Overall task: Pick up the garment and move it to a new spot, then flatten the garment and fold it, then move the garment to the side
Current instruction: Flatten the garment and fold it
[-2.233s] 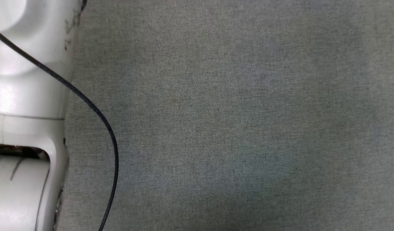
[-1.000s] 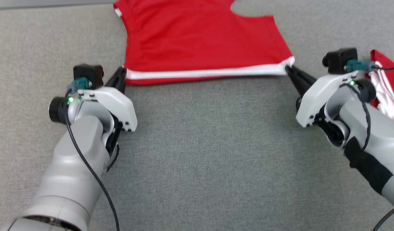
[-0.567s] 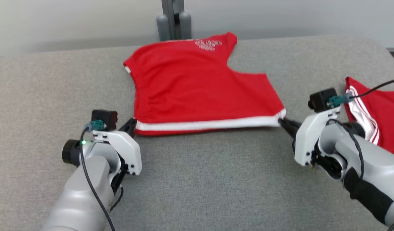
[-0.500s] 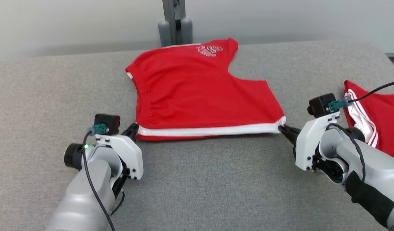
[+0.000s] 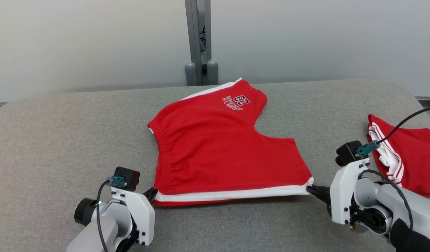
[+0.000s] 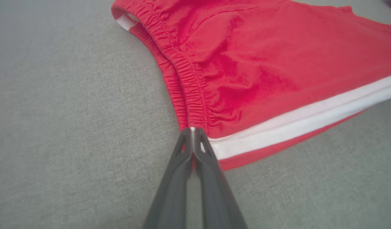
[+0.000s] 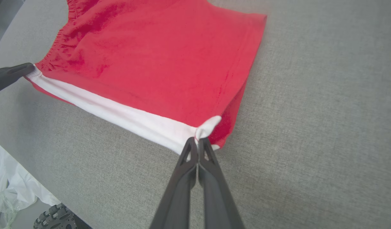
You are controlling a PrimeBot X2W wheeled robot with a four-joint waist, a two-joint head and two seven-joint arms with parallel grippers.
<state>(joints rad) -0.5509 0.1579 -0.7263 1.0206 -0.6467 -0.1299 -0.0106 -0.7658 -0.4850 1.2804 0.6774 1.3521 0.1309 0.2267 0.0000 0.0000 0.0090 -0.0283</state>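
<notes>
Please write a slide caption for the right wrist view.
Right gripper pinches the white-striped corner of red shorts on grey table.

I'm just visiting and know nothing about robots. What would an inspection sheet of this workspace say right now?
Surface: grey cloth-covered table with rounded corners.
Job's things: red shorts with a white stripe, lying mostly flat mid-table.
Clutter: second red garment, crumpled at the table's right end.
Grippers: left gripper shut on the shorts' waistband corner; right gripper shut on the stripe's other end, at the leg hem.
Cables: left wrist cable, black and looped; right wrist cable, black, leading off to the right.
Surroundings: pale wall and grey post behind the table; black wheel and white plastic below the table edge.
</notes>
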